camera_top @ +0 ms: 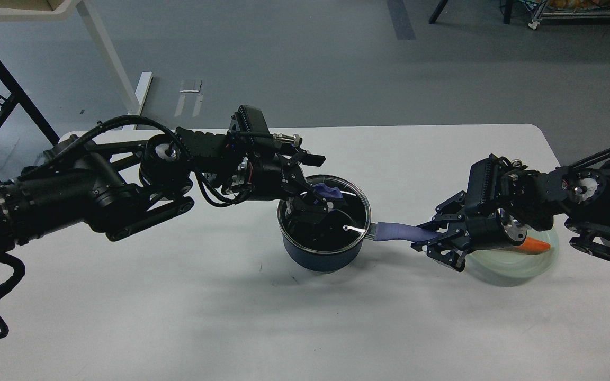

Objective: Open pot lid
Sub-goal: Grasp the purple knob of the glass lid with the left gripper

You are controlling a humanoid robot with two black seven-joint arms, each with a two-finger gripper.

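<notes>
Left gripper (320, 203) reaches over the round glass lid (355, 209), fingers spread either side of its purple knob (329, 190); whether they touch it is unclear. Directly beneath sits the dark blue saucepan (322, 257), lid on, near the white table's (178, 296) centre. Pot's purple handle (397, 231) runs straight out toward the right gripper (432, 244), which is clamped on its end. Just behind that gripper: pale green plate (517, 264) with an orange carrot (537, 244).
</notes>
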